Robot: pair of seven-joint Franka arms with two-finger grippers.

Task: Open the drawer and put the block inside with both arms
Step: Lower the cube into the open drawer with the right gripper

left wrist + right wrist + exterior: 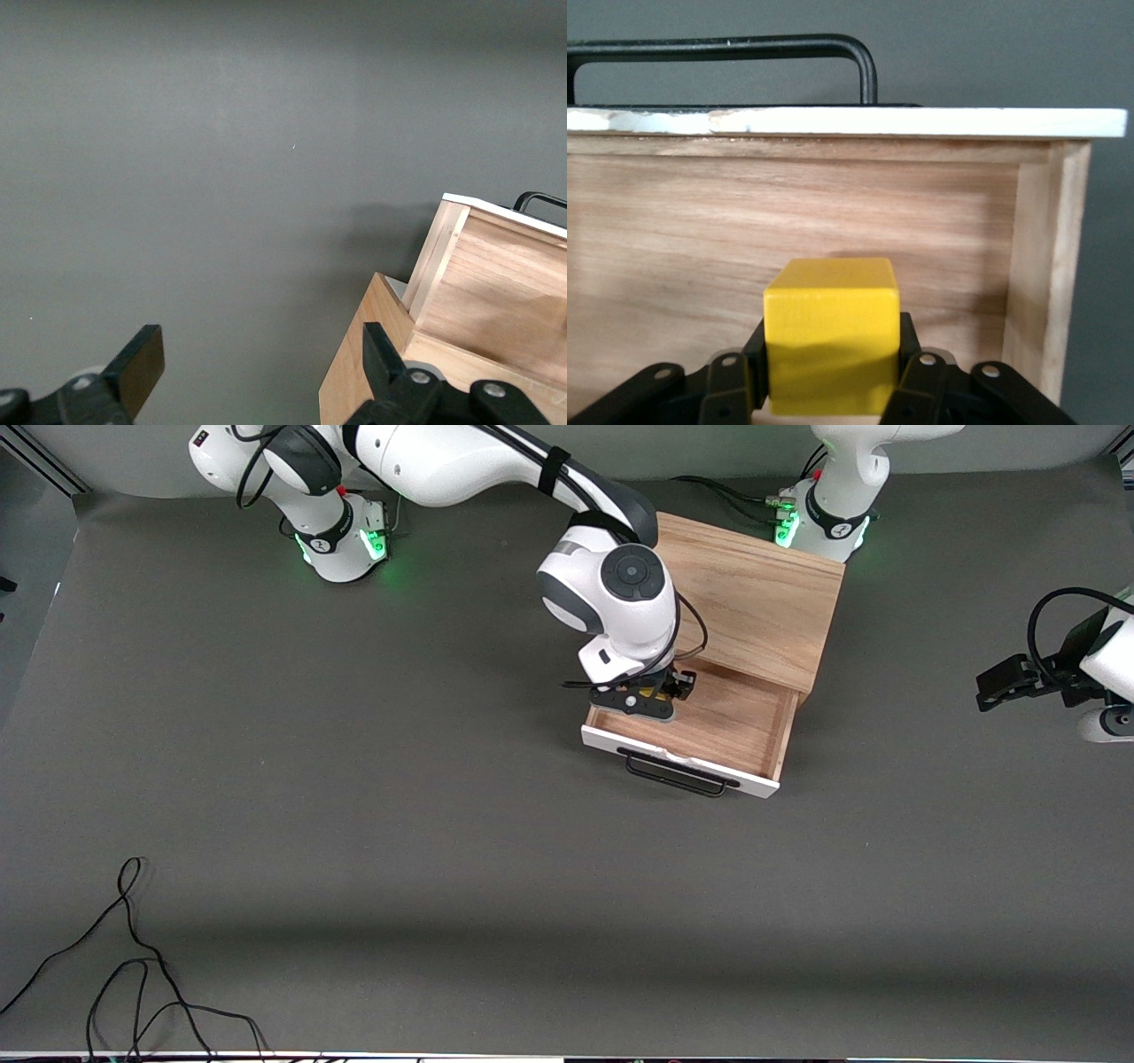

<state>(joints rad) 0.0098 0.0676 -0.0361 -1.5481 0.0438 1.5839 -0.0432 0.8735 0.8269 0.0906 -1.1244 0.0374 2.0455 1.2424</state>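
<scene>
The drawer (735,726) stands pulled out of the light wooden box (753,593), its white front panel and black bar handle (678,775) toward the front camera. My right gripper (653,698) is above the drawer and shut on the yellow block (649,690). In the right wrist view the block (831,341) sits clamped between both fingers, over the drawer's wood floor (700,239), with the white panel (833,121) and handle (744,49) past it. My left gripper (997,684) waits open and empty (261,363) above the table beside the box (496,301).
Loose black cables (133,974) lie on the grey mat near the front camera at the right arm's end. The two arm bases (341,536) (824,522) stand along the table's robot edge, the left one close to the box.
</scene>
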